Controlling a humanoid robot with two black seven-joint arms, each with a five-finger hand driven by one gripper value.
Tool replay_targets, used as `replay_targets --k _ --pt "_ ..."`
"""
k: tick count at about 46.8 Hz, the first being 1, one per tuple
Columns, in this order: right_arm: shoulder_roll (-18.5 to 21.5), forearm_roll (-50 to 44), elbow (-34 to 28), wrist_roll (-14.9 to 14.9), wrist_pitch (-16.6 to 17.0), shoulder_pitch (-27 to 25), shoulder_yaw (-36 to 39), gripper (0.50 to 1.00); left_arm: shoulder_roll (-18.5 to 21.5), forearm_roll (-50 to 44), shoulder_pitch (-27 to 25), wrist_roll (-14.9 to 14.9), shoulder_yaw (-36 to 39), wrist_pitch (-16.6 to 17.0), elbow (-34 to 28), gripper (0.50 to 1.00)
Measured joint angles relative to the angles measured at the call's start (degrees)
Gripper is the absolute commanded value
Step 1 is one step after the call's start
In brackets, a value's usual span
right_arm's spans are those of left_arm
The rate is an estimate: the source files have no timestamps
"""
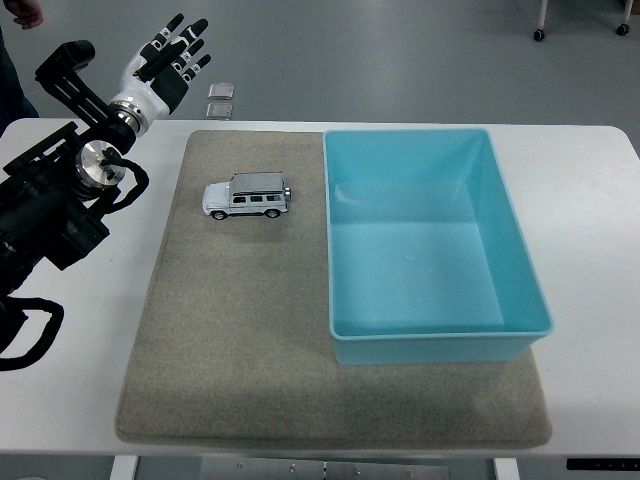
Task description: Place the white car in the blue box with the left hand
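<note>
A small white toy car (247, 196) stands on its wheels on the grey mat (240, 330), its nose pointing left, just left of the blue box (432, 342). The box is a light blue open bin with nothing inside. My left hand (170, 56) is raised over the table's far left corner, well up and to the left of the car, fingers spread and holding nothing. The left arm comes in from the left edge. The right arm is out of sight.
The white table (590, 200) carries the mat and box. Two small metal plates (221, 99) lie on the floor beyond the far edge. A person's hand and dark clothing (20, 14) show at the top left corner.
</note>
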Motion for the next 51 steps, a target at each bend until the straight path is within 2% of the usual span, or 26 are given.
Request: replay_targets --k 51 --pt "0.00 0.00 0.00 0.00 0.00 0.00 -0.02 0.936 0.39 0.82 -0.22 0.10 1.25 0.95 -1.43 0.996"
